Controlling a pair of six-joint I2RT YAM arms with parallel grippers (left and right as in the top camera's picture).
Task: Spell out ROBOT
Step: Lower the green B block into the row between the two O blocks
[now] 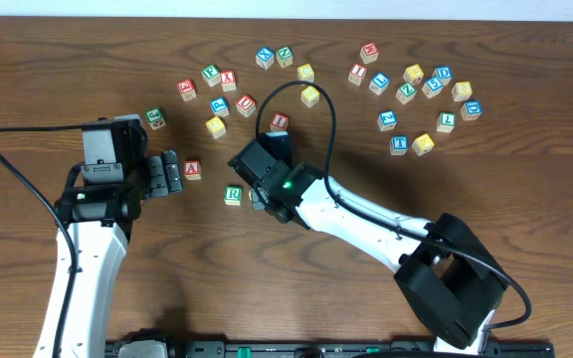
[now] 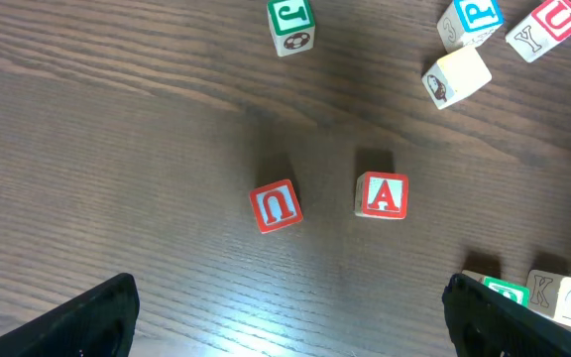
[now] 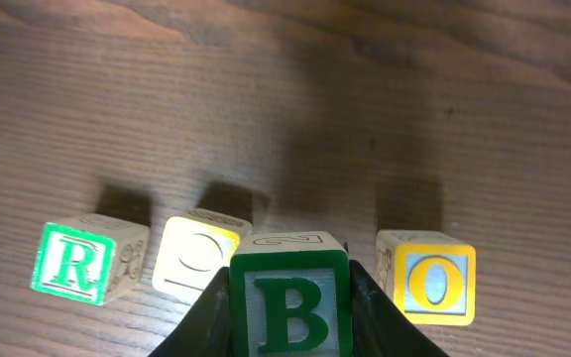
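Observation:
In the right wrist view my right gripper point(image 3: 290, 297) is shut on a green-lettered B cube point(image 3: 290, 309), held just above the wood. Behind it three cubes stand in a row: a green R cube point(image 3: 75, 262), a pale yellow O cube point(image 3: 196, 256) and a brighter yellow O cube point(image 3: 434, 280). The B hangs in front of the gap between the two O cubes. From overhead only the R cube point(image 1: 233, 195) shows beside the right wrist point(image 1: 267, 174). A blue T cube point(image 1: 399, 143) lies at the back right. My left gripper point(image 2: 295, 332) stands open and holds nothing.
Red U point(image 2: 277, 206) and red A point(image 2: 382, 195) cubes lie just ahead of the left fingers. A green J cube point(image 2: 291, 25) sits farther off. Many loose letter cubes are scattered across the back of the table point(image 1: 525, 199), in a left cluster point(image 1: 229, 80) and a right cluster point(image 1: 426, 85).

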